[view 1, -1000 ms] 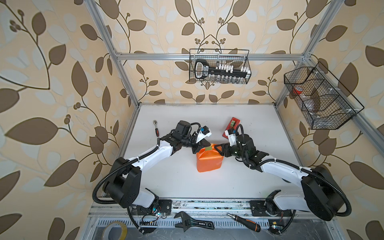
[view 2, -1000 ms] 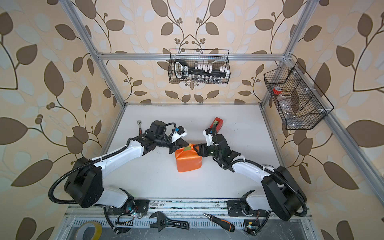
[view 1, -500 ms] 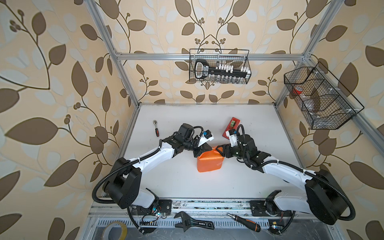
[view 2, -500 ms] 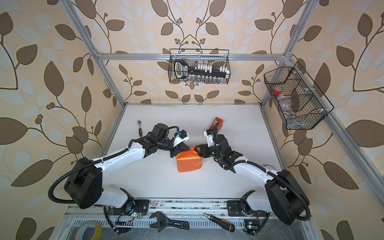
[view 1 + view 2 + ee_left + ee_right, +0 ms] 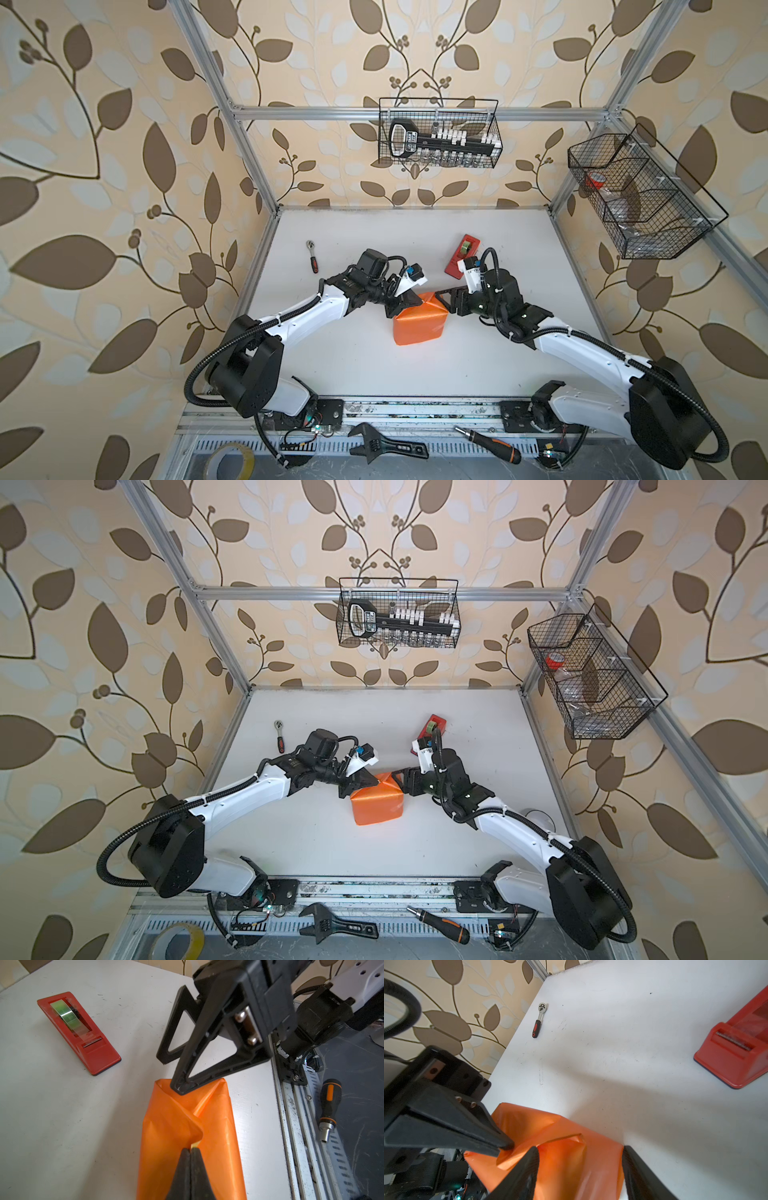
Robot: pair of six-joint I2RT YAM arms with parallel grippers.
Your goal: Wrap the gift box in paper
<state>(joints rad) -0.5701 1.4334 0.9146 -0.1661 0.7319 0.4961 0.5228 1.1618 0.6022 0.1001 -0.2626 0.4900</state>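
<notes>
**Thin glossy paper over a light box, loose end flaps**

The paper (image 5: 419,326) sits near the middle of the table (image 5: 374,365), folded round into an orange block. The box is wholly hidden inside it. The dispenser (image 5: 462,255) lies nearer the far edge.

The paper is thin and shiny, orange outside with a sliver of yellow at one fold. Its broad faces lie smooth and taut, while the end nearest the far edge puckers into soft, curling flaps that have not yet been flattened. I judge it slippery, easy to tear or dent, and prone to spring open unless pinned. The parcel probably weighs little and would skid on the smooth white table, so it needs pressing down rather than pushing sideways.

Folded edges and flap corners offer the best hold, since the slick faces give the pads nothing to bite.

The left gripper (image 5: 190,1150) is clenched, its tips pressed into a curled flap. Whether paper is pinched between them I cannot tell. The right gripper (image 5: 580,1149) is spread wide, straddling the parcel's end and holding nothing.
</notes>
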